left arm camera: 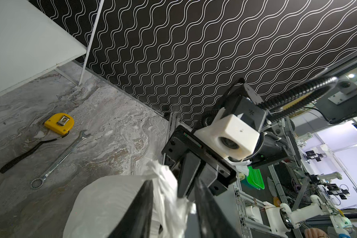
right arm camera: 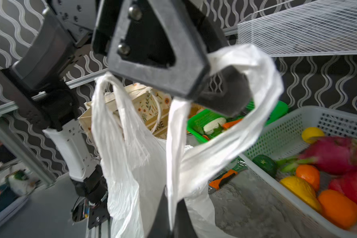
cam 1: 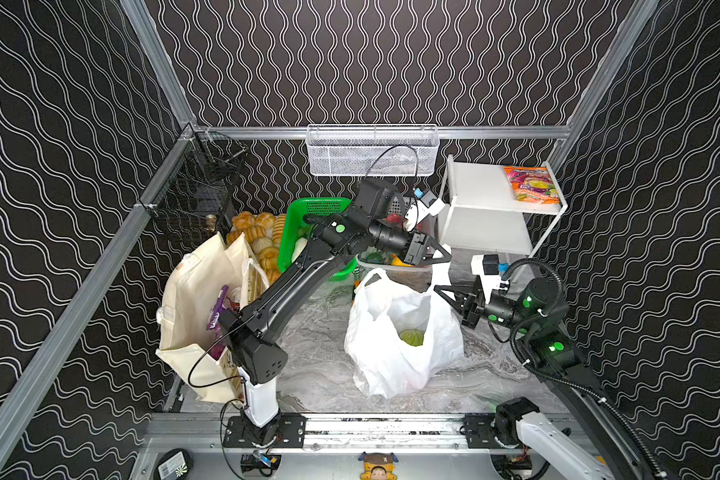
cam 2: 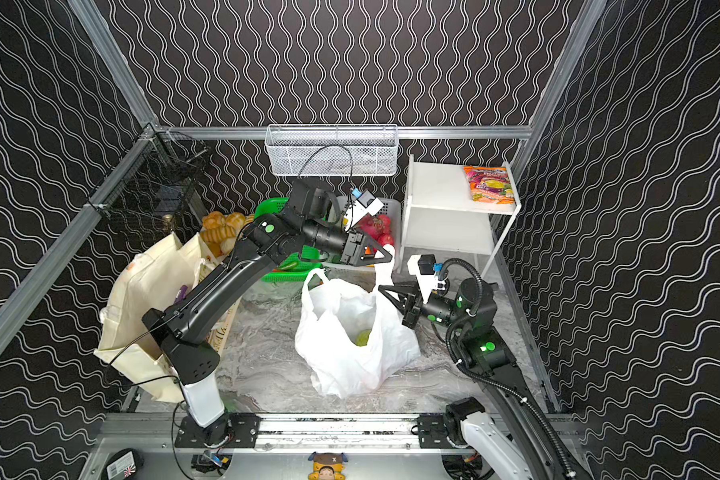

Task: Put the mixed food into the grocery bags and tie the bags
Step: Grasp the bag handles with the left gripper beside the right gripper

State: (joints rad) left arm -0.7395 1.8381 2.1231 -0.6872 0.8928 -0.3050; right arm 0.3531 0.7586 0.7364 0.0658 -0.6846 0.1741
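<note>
Right wrist view, pinched strand: the right gripper (cam 1: 439, 289) is fully closed on one strand (right arm camera: 173, 154) of the raised loop handle (right arm camera: 262, 86). The strand drops straight between its fingertips.
Purpose of pinch: judged to keep the handle taut and clear of the bag mouth, ready for tying.
Thin white crinkly plastic carrier bag (cam 1: 391, 361): sits on the grey marbled tabletop (cam 1: 308, 374) towards the front, between the two arms. Its mouth faces up, and a green round toy vegetable (cam 1: 411, 337) lies at the bottom.
Bag axis: the body is slumped and wide. The raised loop handle runs lengthwise up from the mouth towards the far right. The second loop handle (cam 1: 371, 280) stands free, with nothing gripping it.
Tall cream canvas tote (cam 1: 192, 299): stands upright by the left wall with its mouth up, the mouth's long axis running near to far. A purple snack packet (cam 1: 217, 320) stands on end inside. The left arm partly hides the tote.
Left gripper (cam 1: 443, 257): sits just above and beyond the right gripper with its jaws partly parted. The loop is draped round one finger (right arm camera: 225, 96) and is not clamped.
Purpose of hook: judged to hold the loop open while the other gripper pulls.
Far supply: the green plastic basket (cam 1: 308, 205) and the white perforated basket (right arm camera: 276, 140) hold toy produce that has not been bagged.
</note>
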